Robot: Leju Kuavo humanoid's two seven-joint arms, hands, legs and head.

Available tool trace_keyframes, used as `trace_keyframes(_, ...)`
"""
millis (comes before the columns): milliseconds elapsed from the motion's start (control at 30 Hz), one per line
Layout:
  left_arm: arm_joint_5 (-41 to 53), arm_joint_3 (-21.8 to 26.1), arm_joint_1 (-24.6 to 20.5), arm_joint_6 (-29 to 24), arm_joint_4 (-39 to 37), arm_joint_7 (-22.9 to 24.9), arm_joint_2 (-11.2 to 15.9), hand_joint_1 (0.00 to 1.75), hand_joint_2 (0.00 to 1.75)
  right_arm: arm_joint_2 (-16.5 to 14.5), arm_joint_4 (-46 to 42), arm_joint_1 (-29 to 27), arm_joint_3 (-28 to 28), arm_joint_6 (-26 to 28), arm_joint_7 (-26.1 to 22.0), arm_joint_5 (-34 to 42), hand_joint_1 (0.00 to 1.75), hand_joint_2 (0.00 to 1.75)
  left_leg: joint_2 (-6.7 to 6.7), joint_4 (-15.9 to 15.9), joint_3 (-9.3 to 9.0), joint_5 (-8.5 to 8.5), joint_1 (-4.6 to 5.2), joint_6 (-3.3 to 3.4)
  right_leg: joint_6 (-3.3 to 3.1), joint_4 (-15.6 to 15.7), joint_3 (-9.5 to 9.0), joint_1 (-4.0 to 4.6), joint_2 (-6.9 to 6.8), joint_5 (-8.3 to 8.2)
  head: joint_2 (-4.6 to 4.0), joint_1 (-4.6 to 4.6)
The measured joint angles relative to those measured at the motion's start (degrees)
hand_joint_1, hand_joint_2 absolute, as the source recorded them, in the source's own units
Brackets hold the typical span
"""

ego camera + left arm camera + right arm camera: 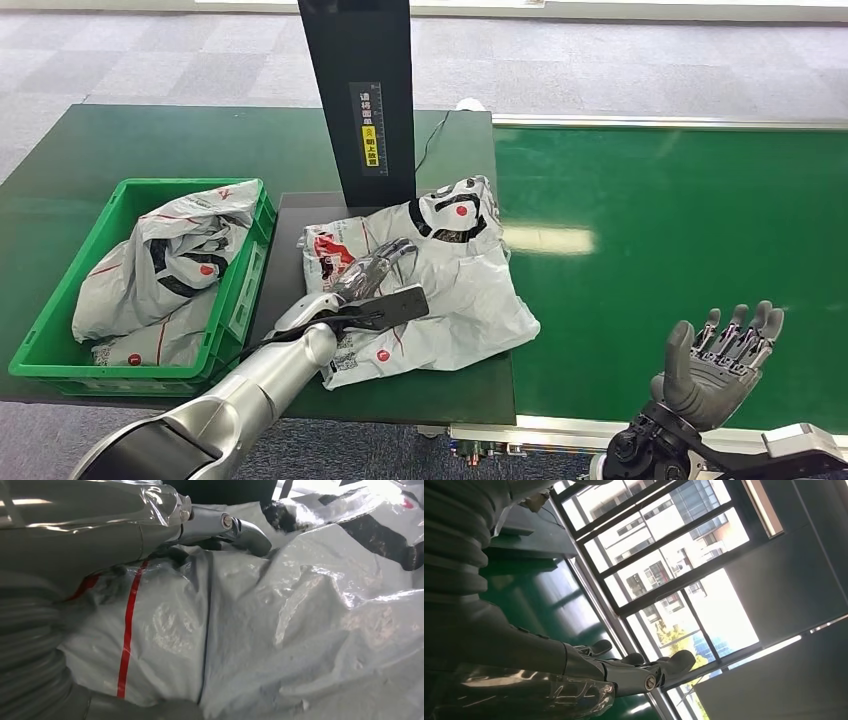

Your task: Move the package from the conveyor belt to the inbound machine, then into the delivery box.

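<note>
Grey-white plastic, the package (430,280) lay on the inbound machine (300,215) under its black post, at its 6 o'clock. Left hand (375,268) rested on it (grip: cannot tell). Right hand (722,355) hung spread, empty. Next likely needs a firm grasp, then carrying toward 9 o'clock into the delivery box (60,310).

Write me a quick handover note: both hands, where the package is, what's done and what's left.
Left hand: lying on the white package, fingers spread over it; a firm grip cannot be told.
Right hand: open, fingers up, above the green conveyor belt, holding nothing.
Package: on the dark platform of the inbound machine, below its black column, one edge overhanging the belt.
Delivery box: green crate to the left, already holds other packages.
Done: belt to machine. Left: move the package into the box.
</note>
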State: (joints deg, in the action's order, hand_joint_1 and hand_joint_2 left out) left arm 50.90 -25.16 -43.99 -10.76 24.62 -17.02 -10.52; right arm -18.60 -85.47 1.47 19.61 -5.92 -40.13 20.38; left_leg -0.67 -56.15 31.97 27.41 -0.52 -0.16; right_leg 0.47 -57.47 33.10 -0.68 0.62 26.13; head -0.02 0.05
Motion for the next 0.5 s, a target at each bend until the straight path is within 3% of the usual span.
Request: trace_keyframes(500, -2.51, -0.44, -0.11, -0.10, -0.01, -1.87, 0.46, 1.75, 1.75, 0.00, 0.78, 0.22, 0.34, 0.06, 0.00, -0.90, 0.00, 1.75, -0.01, 0.00, -0.08, 0.00, 0.00, 0.00, 0.00, 0.00, -0.11, 0.00, -0.02, 0.00, 0.00, 0.00)
